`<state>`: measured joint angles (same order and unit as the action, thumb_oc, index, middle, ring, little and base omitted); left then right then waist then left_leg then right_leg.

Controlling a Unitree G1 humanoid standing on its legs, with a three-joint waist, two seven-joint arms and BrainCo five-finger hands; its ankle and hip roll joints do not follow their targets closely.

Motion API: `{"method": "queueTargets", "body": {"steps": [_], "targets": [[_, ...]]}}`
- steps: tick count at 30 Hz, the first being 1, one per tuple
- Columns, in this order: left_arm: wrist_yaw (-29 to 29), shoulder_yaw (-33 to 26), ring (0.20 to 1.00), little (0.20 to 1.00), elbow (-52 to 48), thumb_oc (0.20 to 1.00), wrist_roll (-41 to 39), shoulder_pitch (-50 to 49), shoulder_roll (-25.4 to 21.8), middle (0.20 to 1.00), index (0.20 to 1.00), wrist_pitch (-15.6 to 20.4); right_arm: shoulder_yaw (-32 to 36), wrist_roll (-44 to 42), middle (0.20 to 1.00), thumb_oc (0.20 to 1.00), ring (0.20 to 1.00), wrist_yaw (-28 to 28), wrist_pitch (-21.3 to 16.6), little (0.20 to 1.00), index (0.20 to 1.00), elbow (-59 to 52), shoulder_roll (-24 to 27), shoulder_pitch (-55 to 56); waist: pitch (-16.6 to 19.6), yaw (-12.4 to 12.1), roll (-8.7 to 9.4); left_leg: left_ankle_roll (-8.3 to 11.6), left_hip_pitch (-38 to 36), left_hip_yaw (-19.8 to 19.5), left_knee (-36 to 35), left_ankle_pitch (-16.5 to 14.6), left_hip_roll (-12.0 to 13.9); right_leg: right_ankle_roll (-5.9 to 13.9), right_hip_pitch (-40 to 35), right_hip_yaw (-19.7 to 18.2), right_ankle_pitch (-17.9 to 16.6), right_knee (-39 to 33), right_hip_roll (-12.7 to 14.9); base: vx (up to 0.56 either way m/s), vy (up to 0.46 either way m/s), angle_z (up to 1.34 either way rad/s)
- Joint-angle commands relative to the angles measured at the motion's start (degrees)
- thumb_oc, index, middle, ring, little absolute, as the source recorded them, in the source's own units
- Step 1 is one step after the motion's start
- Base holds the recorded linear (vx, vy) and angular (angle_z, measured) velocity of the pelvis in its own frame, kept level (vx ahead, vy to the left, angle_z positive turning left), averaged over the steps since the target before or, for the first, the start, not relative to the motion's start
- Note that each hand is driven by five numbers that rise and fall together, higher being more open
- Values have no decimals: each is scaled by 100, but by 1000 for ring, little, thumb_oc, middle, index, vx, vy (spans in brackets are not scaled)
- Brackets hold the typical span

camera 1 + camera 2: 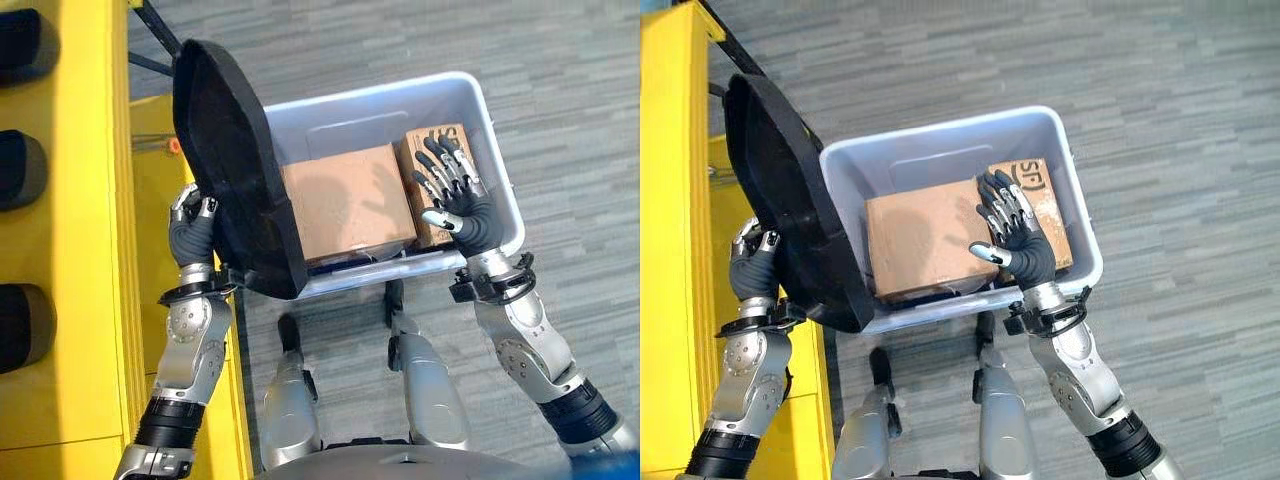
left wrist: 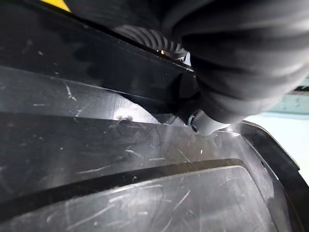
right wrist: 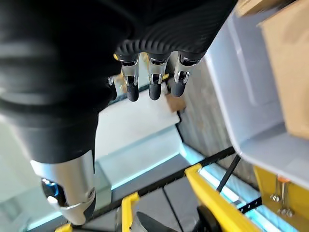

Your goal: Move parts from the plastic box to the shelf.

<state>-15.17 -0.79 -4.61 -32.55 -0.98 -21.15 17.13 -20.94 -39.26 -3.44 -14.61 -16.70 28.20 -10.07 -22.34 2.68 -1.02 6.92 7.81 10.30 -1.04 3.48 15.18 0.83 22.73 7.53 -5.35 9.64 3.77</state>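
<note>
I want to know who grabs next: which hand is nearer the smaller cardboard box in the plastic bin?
The right hand. It hovers open right over the smaller cardboard box at the bin's right end. The left hand is across the bin, behind the black part at its left edge.

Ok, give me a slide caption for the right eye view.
Left hand holds the black part upright; open right hand hovers over cardboard boxes in the plastic box.

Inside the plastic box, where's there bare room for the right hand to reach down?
Bare floor shows in the pale grey plastic box along its far wall, beyond the large brown cardboard box. Nearer, that carton and the smaller printed carton sit side by side, crowded. The right hand hovers open over them. The left hand holds the black part upright.
</note>
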Motion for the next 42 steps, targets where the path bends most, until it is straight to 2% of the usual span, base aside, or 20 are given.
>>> {"method": "queueTargets", "body": {"steps": [1, 3, 5, 6, 7, 8, 9, 11, 16, 18, 19, 22, 26, 29, 30, 35, 37, 40, 41, 42], "targets": [[361, -325, 200, 200, -487, 200, -159, -217, -390, 200, 200, 327, 2, -49, 1000, 1000, 1000, 290, -109, 1000, 1000, -162, -69, -50, 421, -181, 62, 120, -21, -453, 56, 639, 392, 146, -409, 440, 1423, 986, -112, 6, -262, 28], [538, -309, 200, 200, -423, 200, -267, -391, -322, 200, 200, 251, 16, 52, 1000, 1000, 1000, 389, -42, 1000, 1000, -35, 22, -81, 508, -379, -40, 304, 16, -685, -232, 1358, 446, 56, -715, 793, 1536, 748, -143, -8, -240, 39], [602, -234, 200, 200, -333, 200, -274, -368, -293, 200, 200, 214, 142, 124, 1000, 1000, 1000, 385, -41, 1000, 1000, 35, 120, 3, 577, -423, -71, 291, 174, -634, -322, 1677, 291, 21, -941, 1168, 1501, 391, -7, -48, -153, 94], [719, -212, 200, 200, -278, 200, -287, -404, -282, 200, 200, 170, 230, 166, 1000, 1000, 1000, 416, 4, 1000, 1000, 104, 233, 89, 670, -472, -11, 227, 142, -658, -235, 1466, 52, 26, -1081, 1343, 1380, 61, 104, -44, -105, 151], [720, -212, 200, 200, -279, 200, -288, -406, -282, 200, 200, 170, 230, 166, 1000, 1000, 1000, 417, 3, 1000, 1000, 104, 234, 92, 667, -463, -15, 226, 145, -671, -225, 1460, 52, 28, -1097, 1354, 1373, 45, 102, -91, -129, 157], [798, -223, 200, 200, -315, 200, -274, -506, -259, 200, 200, 137, 296, 147, 1000, 1000, 1000, 479, 33, 1000, 1000, 139, 289, 208, 753, -476, 21, 133, 29, -694, 167, 1163, -117, 24, -1262, 1536, 1200, -308, 163, -64, -69, 108], [798, -223, 200, 200, -319, 200, -274, -511, -259, 200, 200, 135, 296, 147, 1000, 1000, 1000, 479, 33, 1000, 1000, 137, 289, 212, 750, -466, 17, 133, 35, -708, 188, 1149, -115, 25, -1279, 1548, 1195, -323, 159, -45, -136, 74], [952, -227, 200, 200, -342, 200, -375, -646, -166, 200, 200, 70, 361, 73, 1000, 1000, 1000, 544, 60, 1000, 1000, 220, 223, 453, 995, -350, 3, 13, -529, -571, 1033, 499, -211, -48, -1412, 1857, 1229, -557, 180, -55, -134, 66], [1052, -253, 200, 200, -354, 200, -326, -811, -61, 200, 200, 5, 500, 79, 1000, 1000, 1000, 612, 163, 1000, 1000, 314, 59, 809, 1273, -221, -54, 18, -1154, -741, 1316, 361, -300, -62, -1471, 2257, 1146, -674, 220, -74, 15, 78], [1071, -262, 200, 200, -427, 200, -356, -880, -21, 200, 200, -39, 537, 43, 1000, 1000, 1000, 623, 186, 1000, 1000, 303, 22, 923, 1377, -168, -126, -31, -1343, -830, 958, 176, -385, 11, -1487, 2408, 1110, -619, 257, -107, 123, 63], [1029, -300, 200, 200, -470, 200, -231, -934, -42, 200, 200, -44, 640, 231, 1000, 1000, 1000, 569, 159, 1000, 1000, 233, 46, 994, 1418, -120, -145, -84, -1284, -628, 650, -6, -357, 65, -1487, 2502, 1010, -570, 379, -94, 131, 84], [1061, -309, 200, 200, -429, 200, -205, -985, -31, 200, 200, -58, 613, 276, 1000, 1000, 1000, 557, 178, 1000, 1000, 228, 0, 1007, 1495, -139, -156, -113, -1343, -495, 439, -235, -404, 100, -1543, 2538, 936, -618, 428, -54, 142, 92], [986, -410, 200, 200, -452, 200, 20, -980, -139, 200, 200, -87, 452, 196, 1000, 1000, 1000, 570, 257, 1000, 1000, 400, -169, 872, 1543, -299, -113, -229, -1339, -455, 102, -556, -647, 316, -1608, 2646, 552, -809, 625, -127, 199, 26], [962, -525, 200, 200, -529, 200, 98, -1019, -160, 200, 200, -82, 307, 199, 1000, 1000, 1000, 581, 341, 1000, 1000, 576, -318, 674, 1434, -506, -48, -534, -1220, -675, 138, -1028, -1136, 575, -1623, 2657, 145, -836, 995, -141, 285, 22], [962, -529, 200, 200, -533, 200, 98, -1021, -161, 200, 200, -84, 306, 200, 1000, 1000, 1000, 581, 341, 1000, 1000, 578, -321, 670, 1428, -503, -41, -548, -1215, -677, 154, -1036, -1150, 587, -1625, 2655, 133, -835, 1010, -103, 196, 9], [953, -518, 200, 200, -512, 200, 261, -936, -220, 200, 200, -95, 257, 345, 1000, 1000, 1000, 596, 437, 1000, 1000, 609, -439, 663, 1271, -597, 55, -750, -1004, -723, 368, -1225, -1623, 980, -1725, 2756, -394, -1065, 1562, -152, 269, 24], [961, -527, 200, 200, -495, 200, 344, -913, -281, 200, 200, -103, 183, 341, 1000, 1000, 1000, 604, 491, 1000, 1000, 720, -587, 660, 1243, -596, 70, -839, -995, -652, 269, -1192, -1805, 1090, -1677, 2659, -523, -1277, 1637, -174, 327, 24], [928, -534, 200, 200, -530, 200, 367, -870, -353, 200, 200, -104, 41, 315, 1000, 1000, 1000, 593, 523, 1000, 1000, 784, -704, 561, 1225, -581, 70, -902, -1037, -574, 163, -1127, -1828, 1111, -1528, 2448, -459, -1129, 1612, -101, 213, 0], [893, -522, 200, 200, -506, 200, 376, -847, -395, 200, 200, -93, -38, 324, 1000, 1000, 1000, 602, 540, 1000, 1000, 797, -739, 496, 1171, -533, 60, -952, -1032, -590, 151, -1093, -1819, 1098, -1391, 2088, -320, -825, 1543, -147, 286, -3], [883, -500, 200, 200, -493, 200, 370, -857, -447, 200, 200, -96, -142, 302, 1000, 1000, 1000, 694, 599, 1000, 1000, 782, -731, 502, 1124, -508, 25, -1067, -1014, -582, 116, -985, -1817, 948, -1343, 1663, 122, -98, 1310, -182, 217, -1]]}}
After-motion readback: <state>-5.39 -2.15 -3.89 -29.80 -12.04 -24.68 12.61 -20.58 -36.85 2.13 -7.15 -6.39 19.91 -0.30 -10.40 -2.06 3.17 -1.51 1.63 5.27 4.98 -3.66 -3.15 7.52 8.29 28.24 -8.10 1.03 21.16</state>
